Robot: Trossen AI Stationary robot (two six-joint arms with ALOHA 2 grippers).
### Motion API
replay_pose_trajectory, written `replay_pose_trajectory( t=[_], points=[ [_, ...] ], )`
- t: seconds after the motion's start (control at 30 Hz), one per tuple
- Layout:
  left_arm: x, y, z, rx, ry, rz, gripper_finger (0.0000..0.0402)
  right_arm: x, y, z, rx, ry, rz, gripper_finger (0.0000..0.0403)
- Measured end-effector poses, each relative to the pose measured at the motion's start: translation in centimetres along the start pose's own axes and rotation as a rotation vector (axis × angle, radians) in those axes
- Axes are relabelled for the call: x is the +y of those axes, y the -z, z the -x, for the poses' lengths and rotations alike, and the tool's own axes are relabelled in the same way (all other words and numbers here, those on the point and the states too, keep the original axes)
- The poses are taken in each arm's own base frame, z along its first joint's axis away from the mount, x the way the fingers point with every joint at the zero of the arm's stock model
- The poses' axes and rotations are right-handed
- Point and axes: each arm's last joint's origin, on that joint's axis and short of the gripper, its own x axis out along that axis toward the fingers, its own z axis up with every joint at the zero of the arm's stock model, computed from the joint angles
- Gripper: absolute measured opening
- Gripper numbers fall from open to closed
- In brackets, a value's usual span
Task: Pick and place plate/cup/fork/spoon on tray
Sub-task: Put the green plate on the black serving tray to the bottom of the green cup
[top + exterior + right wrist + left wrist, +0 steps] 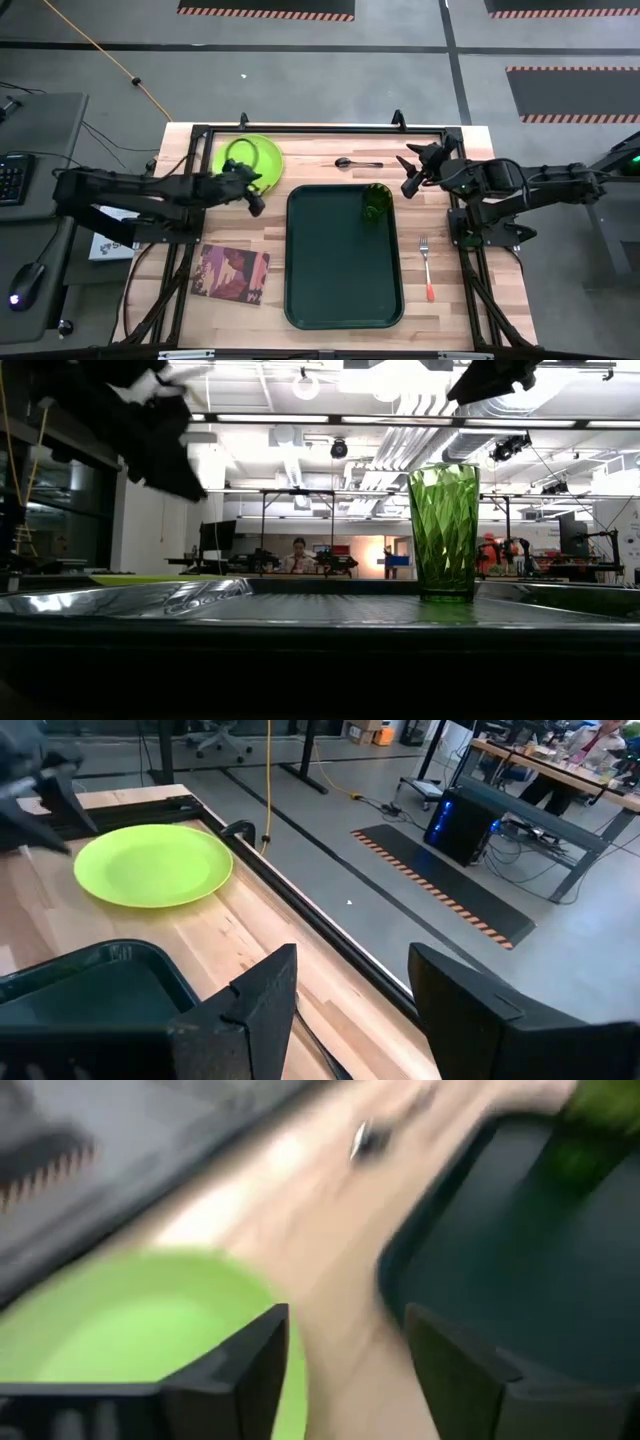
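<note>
Cup point(376, 202) stands upright inside my tray point(343, 290), at its far right corner, seen from above. Beyond the tray's far left corner lies the plate point(247, 157), with my left gripper point(252, 190) just beside it, 2 fingers apart. My right gripper point(413, 168) hovers past the tray's far right corner, fingers spread and empty. The spoon point(357, 162) lies beyond the tray's far edge, the fork point(427, 267) right of the tray.

Low down, the cup point(443, 532) rises from the tray floor point(300, 605).

Left wrist: plate point(120, 1320) beside the tray point(500, 1280), my fingers point(240, 1370) parted.

Right wrist: fingers point(255, 1005) parted above the tray corner point(95, 980).
</note>
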Motion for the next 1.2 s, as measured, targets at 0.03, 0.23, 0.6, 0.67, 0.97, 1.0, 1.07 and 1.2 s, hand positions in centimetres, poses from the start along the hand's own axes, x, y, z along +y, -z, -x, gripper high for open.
replay_pose_trajectory(
  t=[0.03,0.23,0.6,0.67,0.97,1.0,1.07,1.2],
  points=[
    [-0.1,0.1,-0.5,0.057,-0.005,-0.002,0.0207,0.0,0.0,0.0,0.003,-0.002,-0.006,0.0185],
    [-0.8,1.3,-3.7,0.271,0.062,0.005,0.0218,-0.1,0.5,0.0,0.038,0.003,-0.012,0.0185],
    [-0.6,3.1,-7.3,0.371,-0.12,-0.059,0.0216,-0.1,0.7,0.0,0.056,0.007,-0.024,0.0185],
    [-0.5,3.5,-7.8,0.399,-0.135,-0.064,0.0216,-0.1,0.7,0.0,0.056,0.007,-0.024,0.0185],
    [-0.3,4.3,-8.9,0.445,-0.197,-0.069,0.0191,-0.1,0.7,0.0,0.056,0.008,-0.024,0.0185],
    [-0.3,4.3,-8.9,0.44,-0.203,-0.069,0.0177,-0.1,0.7,0.0,0.056,0.008,-0.024,0.0185],
    [-0.2,4.1,-8.9,0.436,-0.216,-0.071,0.0139,-0.1,0.7,0.0,0.057,0.004,-0.027,0.0185],
    [-0.1,3.6,-8.8,0.452,-0.263,-0.109,0.0036,-0.1,0.7,0.0,0.058,0.001,-0.048,0.0185]
  ],
)
